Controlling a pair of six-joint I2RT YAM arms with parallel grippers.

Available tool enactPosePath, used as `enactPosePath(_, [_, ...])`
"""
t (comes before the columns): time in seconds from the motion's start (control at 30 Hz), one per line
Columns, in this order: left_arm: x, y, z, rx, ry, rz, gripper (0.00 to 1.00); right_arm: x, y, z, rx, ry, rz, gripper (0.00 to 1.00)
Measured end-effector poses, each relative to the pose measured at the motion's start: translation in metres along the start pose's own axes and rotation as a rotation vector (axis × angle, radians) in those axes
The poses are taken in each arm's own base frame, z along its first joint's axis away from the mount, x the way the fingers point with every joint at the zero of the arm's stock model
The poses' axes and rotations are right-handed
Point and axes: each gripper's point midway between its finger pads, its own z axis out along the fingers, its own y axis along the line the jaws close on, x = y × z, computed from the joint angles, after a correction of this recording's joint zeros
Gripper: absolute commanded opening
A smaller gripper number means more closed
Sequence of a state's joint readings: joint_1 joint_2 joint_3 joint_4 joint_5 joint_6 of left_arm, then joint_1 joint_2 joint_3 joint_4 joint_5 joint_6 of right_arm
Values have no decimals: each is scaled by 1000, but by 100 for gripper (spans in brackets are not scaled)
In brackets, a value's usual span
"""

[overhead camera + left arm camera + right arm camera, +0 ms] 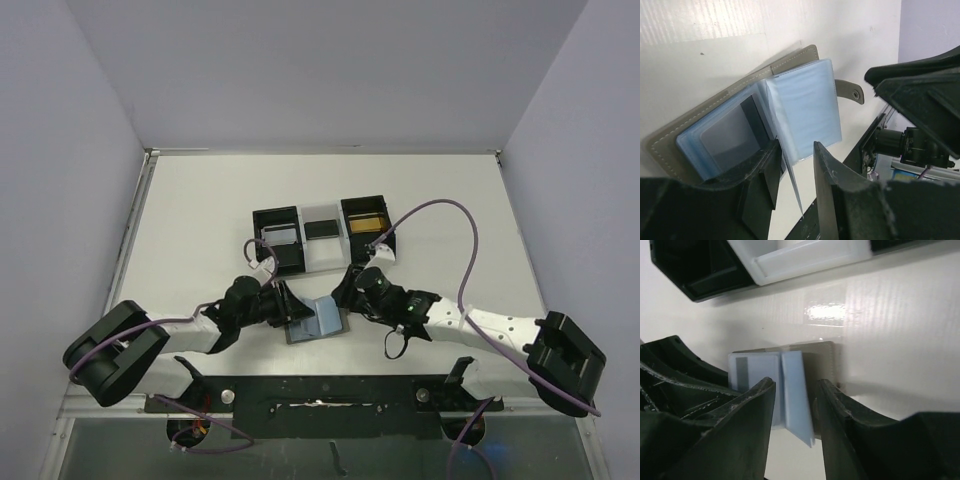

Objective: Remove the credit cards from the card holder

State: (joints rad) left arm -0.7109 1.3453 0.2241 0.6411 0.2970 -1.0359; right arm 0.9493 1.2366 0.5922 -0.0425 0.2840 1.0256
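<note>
On the left, the left gripper (pixel 796 150) reaches in low over the table (pixel 200 220). Its two fingers are a little way apart. A thin blue page hangs in the gap between them, and I can see space beside it, so the page is not pinched.

In the middle, near the front of the table, lies the card holder (pixel 322 322). It is open flat, grey outside and blue inside. A dark card (pixel 735 135) sits in a see-through pocket on its left half. Its snap tab (pixel 850 91) sticks out on the right.

Next comes the right gripper (pixel 795 385). Its fingers are apart too, with a pale blue page standing up between them.

Behind the card holder is a black-and-white tray (pixel 322 265). A yellow card (pixel 362 224) lies in its right part.
</note>
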Motion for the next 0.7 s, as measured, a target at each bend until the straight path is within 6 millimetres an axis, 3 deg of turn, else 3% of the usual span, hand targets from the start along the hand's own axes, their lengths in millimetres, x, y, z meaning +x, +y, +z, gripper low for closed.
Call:
enactPosePath(0.17, [5,-6,7,9,26,6,42,-12,-21,-15,42,-34,19,46])
enactPosePath(0.33, [5,-17,13,28,37,20,49,-12,-30,-27,7,-56,41,51])
enactPosePath(0.5, [5,-25,18,41,42,33,53,-11,-25,-32,-53,-55,45,52])
enactPosePath(0.7, [9,-31,19,41,45,55,55,-14,-7,-35,-144,-53,35,52])
